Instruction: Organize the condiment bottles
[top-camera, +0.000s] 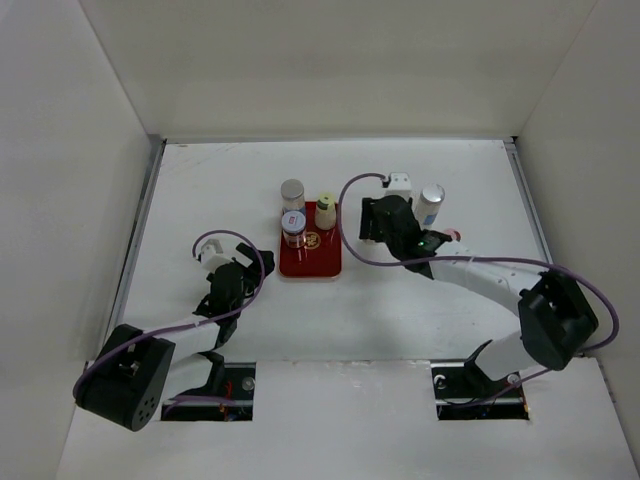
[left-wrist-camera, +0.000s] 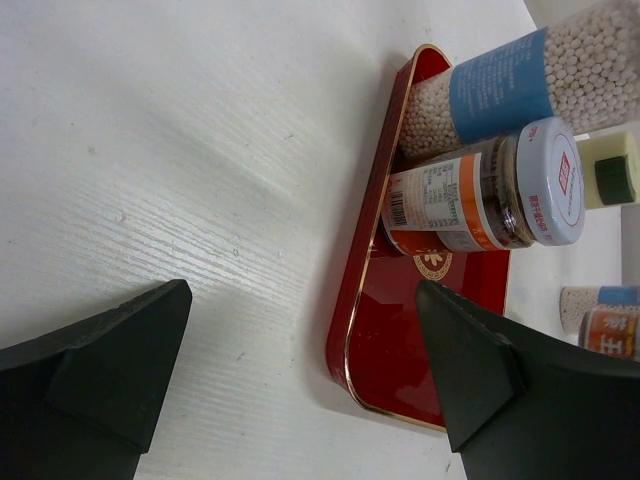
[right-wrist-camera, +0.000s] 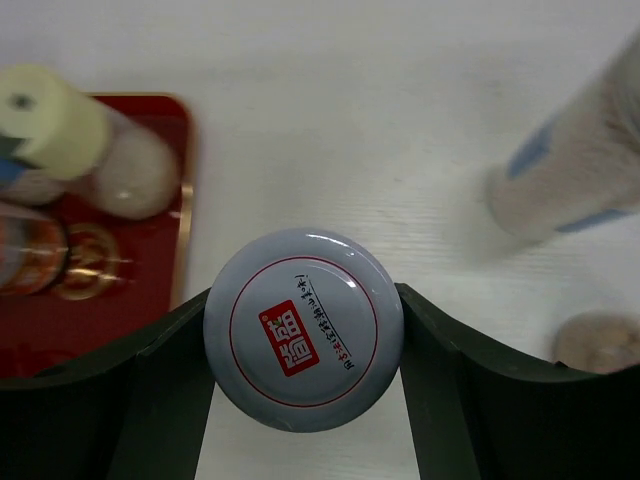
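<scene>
The tray (left-wrist-camera: 400, 330) is deep red with a thin gold rim and a gold emblem, and the table (top-camera: 420, 300) is white. The tall bottle (left-wrist-camera: 520, 90) shows white grains behind a blue band, the short jar (left-wrist-camera: 440, 200) has an orange and white label and a white cap with a red square, and the small bottle (right-wrist-camera: 55, 125) has a pale yellow cap. The held jar (right-wrist-camera: 303, 328) has a light grey cap with a thin red ring and a red square, between the black fingers (right-wrist-camera: 150, 400) of the right gripper (right-wrist-camera: 303, 305).
</scene>
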